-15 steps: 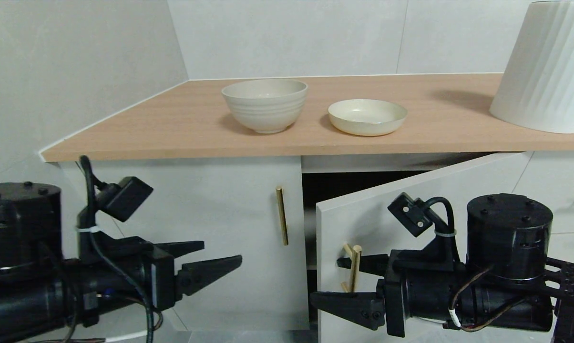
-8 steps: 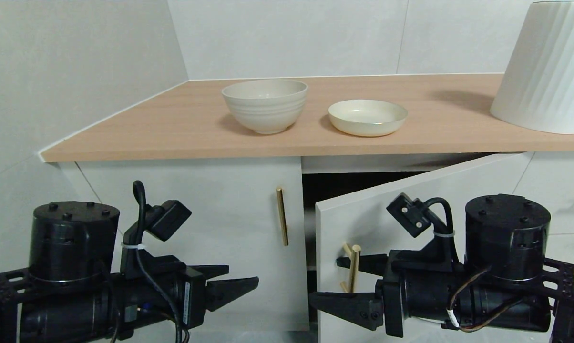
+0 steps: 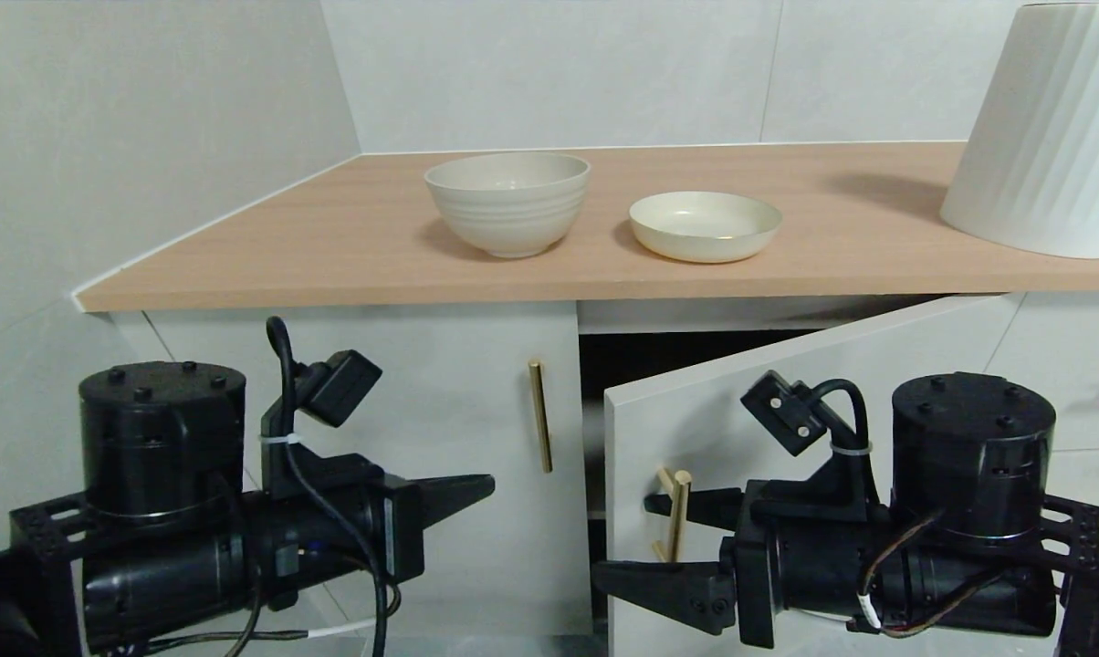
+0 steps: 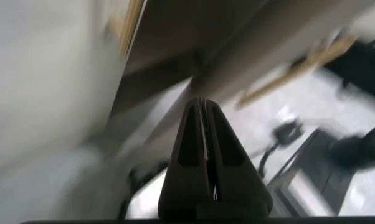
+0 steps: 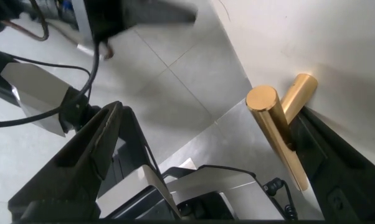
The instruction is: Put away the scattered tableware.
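- A pale ribbed bowl [image 3: 507, 203] stands upright on a wooden countertop [image 3: 330, 246], toward its left side; just to the right of it, not touching, sits a cream shallow dish [image 3: 705, 224]
- At the far right of the countertop stands a tall white ribbed vessel [image 3: 1042, 128], well apart from the dish
- Below the countertop, the left cabinet door [image 3: 403, 438] is closed, with a vertical brass bar [image 3: 539, 415] near its right edge
- The right cabinet door [image 3: 787, 365] stands ajar, showing a dark gap behind it; its brass handle [image 3: 677, 511] sticks out near the door's left edge
- The left gripper [image 3: 481, 485] is low and near, in front of the closed left door; its jaws are clenched together with nothing between them, as the left wrist view confirms [image 4: 202, 124]
- The right gripper [image 3: 668, 543] is low and near at the ajar door; its jaws are spread wide, one on each side of the brass handle [image 5: 278, 134], with one finger [image 5: 337, 162] just beside the handle and the other finger [image 5: 94, 155] well apart from it
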Controlling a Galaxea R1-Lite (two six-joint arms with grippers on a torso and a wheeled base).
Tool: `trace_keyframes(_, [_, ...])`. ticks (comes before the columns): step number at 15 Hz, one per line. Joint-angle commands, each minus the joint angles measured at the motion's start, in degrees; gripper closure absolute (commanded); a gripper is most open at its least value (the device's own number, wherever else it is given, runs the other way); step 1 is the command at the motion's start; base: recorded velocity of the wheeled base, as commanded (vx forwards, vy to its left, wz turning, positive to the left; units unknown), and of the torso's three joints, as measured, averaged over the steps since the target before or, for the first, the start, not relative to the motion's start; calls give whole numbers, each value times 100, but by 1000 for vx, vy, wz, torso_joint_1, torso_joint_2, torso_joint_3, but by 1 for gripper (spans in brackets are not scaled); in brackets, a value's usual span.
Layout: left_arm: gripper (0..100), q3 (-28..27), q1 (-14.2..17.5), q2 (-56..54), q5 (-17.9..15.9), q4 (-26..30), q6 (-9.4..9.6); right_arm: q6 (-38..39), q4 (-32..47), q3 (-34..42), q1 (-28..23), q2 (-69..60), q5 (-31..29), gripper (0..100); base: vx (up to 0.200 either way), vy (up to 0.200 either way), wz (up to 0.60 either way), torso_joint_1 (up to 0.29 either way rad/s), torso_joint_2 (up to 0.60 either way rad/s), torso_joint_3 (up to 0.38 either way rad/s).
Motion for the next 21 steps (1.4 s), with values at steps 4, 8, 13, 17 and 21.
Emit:
trace_keyframes(4, [100, -611, -312, 1754, -25, -1684, 14, 1, 10, -2, 12, -110, -2, 0, 0, 0, 0, 0, 0, 0])
trace_keyframes(8, [100, -22, -655, 2115, -34, -2809, 611, -8, 1, 59, 12, -163, -2, 0, 0, 0, 0, 0, 0, 0])
trace_keyframes(13, [100, 57, -892, 3081, 89, -4417, 928, -16, 1, 103, 3, -189, -2, 0, 0, 0, 0, 0, 0, 0])
trace_keyframes(17, [100, 48, -971, 3275, 125, -4936, 893, -34, 1, 218, -23, -303, -2, 0, 0, 0, 0, 0, 0, 0])
trace_keyframes(21, [100, -14, -1032, 3310, 116, -4971, 840, -69, 19, 376, -182, -444, -37, 0, 0, 0, 0, 0, 0, 0])
